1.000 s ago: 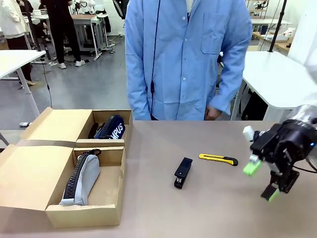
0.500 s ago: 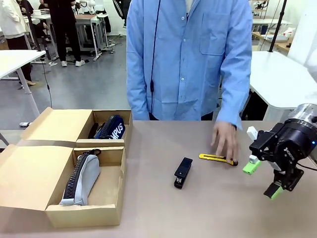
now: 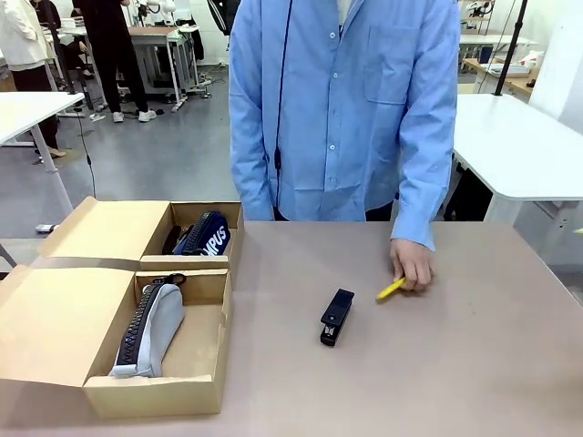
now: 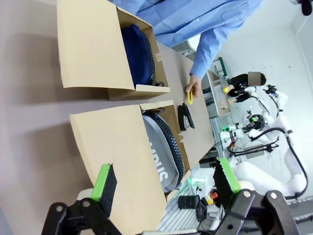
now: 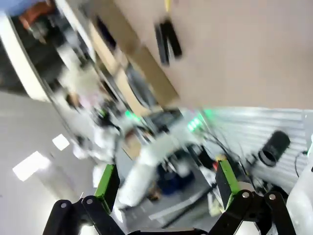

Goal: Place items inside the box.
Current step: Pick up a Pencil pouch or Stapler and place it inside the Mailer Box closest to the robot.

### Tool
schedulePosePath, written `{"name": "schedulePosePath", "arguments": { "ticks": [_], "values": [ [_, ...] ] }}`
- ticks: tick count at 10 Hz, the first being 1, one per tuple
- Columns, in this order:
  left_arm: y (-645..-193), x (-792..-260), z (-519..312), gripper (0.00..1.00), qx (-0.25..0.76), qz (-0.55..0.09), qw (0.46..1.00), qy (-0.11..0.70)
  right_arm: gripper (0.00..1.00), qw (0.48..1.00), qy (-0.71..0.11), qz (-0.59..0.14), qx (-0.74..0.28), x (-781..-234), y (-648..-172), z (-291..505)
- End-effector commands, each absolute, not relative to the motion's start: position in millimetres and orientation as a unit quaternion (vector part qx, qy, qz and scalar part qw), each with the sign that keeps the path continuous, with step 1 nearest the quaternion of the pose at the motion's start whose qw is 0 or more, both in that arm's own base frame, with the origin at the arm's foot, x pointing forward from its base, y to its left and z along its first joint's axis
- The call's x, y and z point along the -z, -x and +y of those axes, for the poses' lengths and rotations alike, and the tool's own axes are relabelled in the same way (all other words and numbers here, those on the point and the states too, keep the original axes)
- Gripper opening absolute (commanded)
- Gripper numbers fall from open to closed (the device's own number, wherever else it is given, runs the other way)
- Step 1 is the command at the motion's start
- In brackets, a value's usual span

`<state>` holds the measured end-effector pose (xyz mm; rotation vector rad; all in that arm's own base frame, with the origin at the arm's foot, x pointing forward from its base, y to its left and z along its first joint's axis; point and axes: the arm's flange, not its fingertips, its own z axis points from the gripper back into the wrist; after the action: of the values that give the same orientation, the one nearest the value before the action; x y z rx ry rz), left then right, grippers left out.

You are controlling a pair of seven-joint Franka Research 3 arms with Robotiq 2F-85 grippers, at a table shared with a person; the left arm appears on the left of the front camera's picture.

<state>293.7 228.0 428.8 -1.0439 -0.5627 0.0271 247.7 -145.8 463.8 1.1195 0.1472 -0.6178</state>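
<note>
The cardboard box (image 3: 205,387) stands open at the table's left. A navy zip pouch (image 3: 205,235) with white lettering lies in its far compartment and a grey zip pouch (image 3: 153,330) in the near one. One black stapler (image 3: 336,317) lies mid-table. The person's hand (image 3: 414,266) holds the yellow-and-black utility knife (image 3: 391,289), tilted up off the table. My left gripper (image 4: 165,178) hangs open short of the box (image 4: 98,54), outside the front view. My right gripper (image 5: 166,178) is open in a blurred view, far from the stapler (image 5: 167,41).
A small dark object (image 3: 173,239) lies beside the navy pouch; I cannot tell what it is. The person in a blue shirt (image 3: 342,109) stands at the far edge. Brown tabletop (image 3: 455,364) stretches right of the stapler. White tables stand behind.
My right arm has pulled back out of the front view to the right. The person's hand came down to the knife, took it, and tilted it.
</note>
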Motion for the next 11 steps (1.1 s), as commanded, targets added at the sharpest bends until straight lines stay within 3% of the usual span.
{"name": "schedulePosePath", "arguments": {
  "ticks": [1, 5, 7, 11],
  "values": [
    [-294, -430, 227, 1.00, -0.008, -0.278, 0.821, 0.499, 1.00, 0.703, -0.524, -0.089, 0.472, -407, -169, -92],
    [-294, -430, 227, 1.00, -0.008, -0.278, 0.821, 0.499, 1.00, 0.698, -0.530, -0.044, 0.480, -404, -199, -72],
    [-294, -430, 227, 1.00, -0.008, -0.278, 0.821, 0.499, 1.00, 0.729, -0.527, 0.026, 0.436, -413, -233, -20],
    [-294, -430, 227, 1.00, -0.008, -0.278, 0.821, 0.499, 1.00, 0.842, -0.391, 0.180, 0.325, -402, -297, 149]
  ]
}}
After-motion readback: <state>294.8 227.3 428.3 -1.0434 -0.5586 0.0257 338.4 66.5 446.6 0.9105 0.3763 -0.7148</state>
